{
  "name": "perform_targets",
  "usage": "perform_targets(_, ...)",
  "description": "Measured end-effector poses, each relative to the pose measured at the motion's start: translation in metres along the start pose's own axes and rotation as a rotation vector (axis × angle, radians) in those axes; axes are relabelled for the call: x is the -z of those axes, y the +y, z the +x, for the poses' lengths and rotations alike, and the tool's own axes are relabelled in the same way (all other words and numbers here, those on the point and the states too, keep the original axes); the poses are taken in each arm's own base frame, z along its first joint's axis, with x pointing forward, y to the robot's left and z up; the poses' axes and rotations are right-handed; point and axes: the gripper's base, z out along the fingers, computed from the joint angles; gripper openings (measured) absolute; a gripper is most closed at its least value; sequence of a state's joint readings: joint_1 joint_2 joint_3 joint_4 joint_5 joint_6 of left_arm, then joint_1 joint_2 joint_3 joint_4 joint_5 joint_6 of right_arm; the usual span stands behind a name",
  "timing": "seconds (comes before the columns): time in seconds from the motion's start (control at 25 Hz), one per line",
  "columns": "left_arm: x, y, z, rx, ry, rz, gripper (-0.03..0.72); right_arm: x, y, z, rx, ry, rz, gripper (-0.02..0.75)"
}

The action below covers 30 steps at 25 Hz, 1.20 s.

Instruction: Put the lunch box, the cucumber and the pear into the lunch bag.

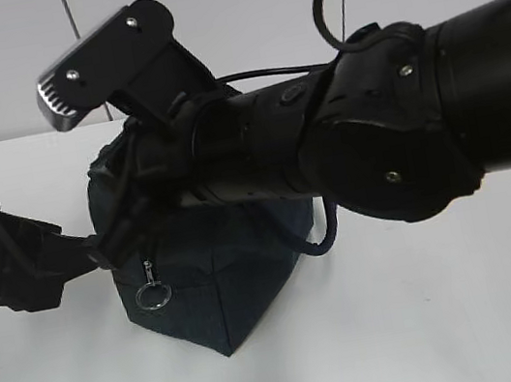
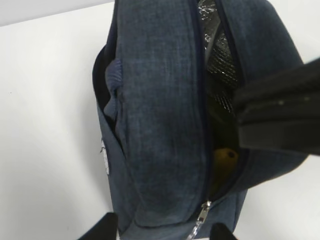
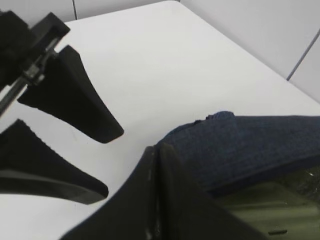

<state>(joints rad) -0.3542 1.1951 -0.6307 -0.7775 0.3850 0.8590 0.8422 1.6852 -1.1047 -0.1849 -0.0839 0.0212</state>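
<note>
Pear point(image 2: 225, 159) and pale green lunch box point(image 3: 265, 212) were already inside the lunch bag point(image 1: 222, 285) on the tabletop point(image 1: 434, 318). Cucumber unseen. Left claw point(image 3: 70, 150) spread open; right claw's state I couldn't tell.

- Dark navy bag point(image 2: 160, 100), silver foil lining point(image 2: 220, 60) inside it
- Yellow pear point(image 2: 225, 162) inside the bag
- Black arms point(image 1: 326, 140)
- White table point(image 1: 434, 318) under the bag

A plain white table point(image 1: 434, 318) is seen, on which only the dark navy lunch bag point(image 1: 215, 286) is stood upright, near its middle.
</note>
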Motion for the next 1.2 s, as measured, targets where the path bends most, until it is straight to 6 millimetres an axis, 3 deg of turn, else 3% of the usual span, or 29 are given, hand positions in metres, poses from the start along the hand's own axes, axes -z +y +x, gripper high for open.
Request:
perform_targets(0.28, 0.0, 0.0, 0.0, -0.001, -0.001, -0.001, 0.342, 0.001, 0.001, 0.017, -0.03, 0.146, 0.003, 0.018)
perform_targets(0.4, 0.0, 0.0, 0.0, -0.004, -0.001, -0.001, 0.342, 0.002, 0.012, 0.024, -0.051, 0.177, -0.021, 0.095)
perform_targets(0.56, 0.0, 0.0, 0.0, -0.004, -0.001, -0.001, 0.341, 0.005, 0.043, 0.034, -0.027, 0.211, -0.093, 0.227)
perform_targets(0.76, 0.0, 0.0, 0.0, -0.004, -0.001, -0.001, 0.341, -0.002, 0.056, 0.071, -0.026, 0.284, -0.127, 0.337)
perform_targets(0.84, 0.0, 0.0, 0.0, -0.004, 0.001, 0.001, 0.341, -0.007, 0.058, 0.084, -0.031, 0.28, -0.134, 0.351)
perform_targets(1.0, 0.0, 0.0, 0.0, -0.004, 0.001, 0.001, 0.341, -0.015, 0.054, 0.09, -0.047, 0.247, -0.129, 0.377)
perform_targets(1.2, 0.0, 0.0, 0.0, -0.004, 0.004, 0.005, 0.341, -0.025, 0.039, 0.104, -0.074, 0.262, -0.094, 0.46)
